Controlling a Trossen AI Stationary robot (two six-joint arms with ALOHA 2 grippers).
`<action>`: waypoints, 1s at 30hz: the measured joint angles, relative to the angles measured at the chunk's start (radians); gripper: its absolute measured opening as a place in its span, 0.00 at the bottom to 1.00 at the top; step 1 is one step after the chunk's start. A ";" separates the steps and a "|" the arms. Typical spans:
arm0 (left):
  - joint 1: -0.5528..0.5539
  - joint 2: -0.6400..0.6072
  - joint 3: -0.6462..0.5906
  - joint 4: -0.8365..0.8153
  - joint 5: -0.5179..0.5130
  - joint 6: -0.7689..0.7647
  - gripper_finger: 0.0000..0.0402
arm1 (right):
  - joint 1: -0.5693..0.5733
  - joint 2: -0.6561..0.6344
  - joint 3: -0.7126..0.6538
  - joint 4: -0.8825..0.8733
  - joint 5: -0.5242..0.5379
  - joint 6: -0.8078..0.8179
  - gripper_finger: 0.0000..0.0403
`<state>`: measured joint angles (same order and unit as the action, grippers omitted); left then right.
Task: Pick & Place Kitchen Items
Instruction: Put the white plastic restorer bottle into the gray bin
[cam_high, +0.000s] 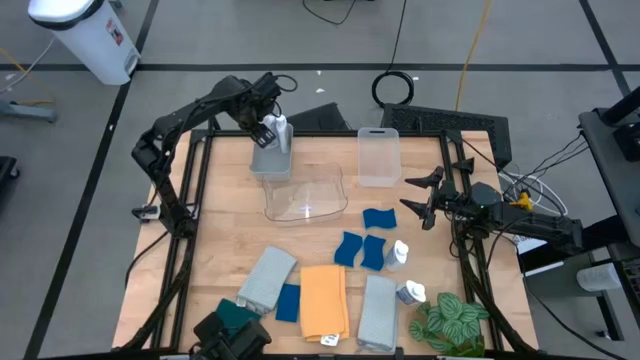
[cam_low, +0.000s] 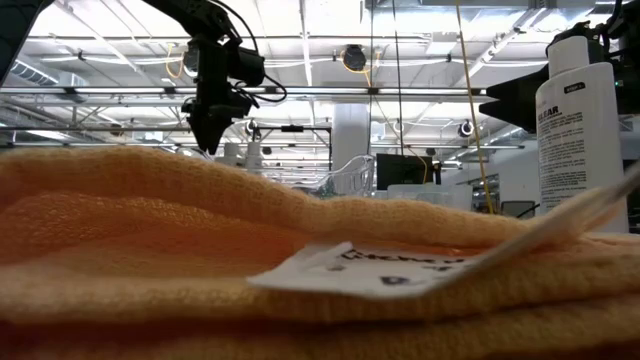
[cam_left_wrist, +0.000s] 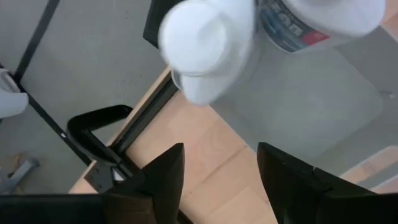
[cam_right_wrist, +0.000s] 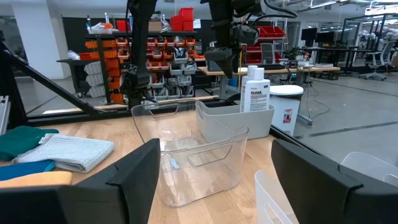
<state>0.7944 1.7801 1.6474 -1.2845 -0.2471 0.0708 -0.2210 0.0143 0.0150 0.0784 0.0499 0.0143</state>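
The left claw (cam_high: 271, 132) hangs open above a white bottle (cam_high: 282, 135) that seems to stand in the grey bin (cam_high: 268, 164). The right claw (cam_high: 420, 195) waits open and empty over the wooden surface (cam_high: 230, 240), with shelving in the room behind.

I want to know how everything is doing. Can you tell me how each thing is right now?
White bottle: upright in the grey bin, let go.
Left gripper: fingers open, above the bin.
Right gripper: fingers open, empty, waiting.
Clear bin: standing upright, empty.
Orange cloth: folded flat.
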 joint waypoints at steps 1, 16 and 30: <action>0.000 -0.005 0.000 -0.001 -0.007 0.000 0.51 | 0.000 0.000 0.000 0.000 0.000 0.000 0.69; -0.011 -0.419 -0.069 0.196 0.129 -0.039 0.52 | 0.000 0.000 0.000 0.000 0.000 0.000 0.69; -0.365 -1.084 -0.714 0.729 0.142 -0.239 0.52 | 0.000 0.000 0.000 0.000 0.000 0.000 0.69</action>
<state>0.4293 0.6963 0.9338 -0.5559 -0.1054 -0.1687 -0.2209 0.0147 0.0149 0.0784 0.0500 0.0143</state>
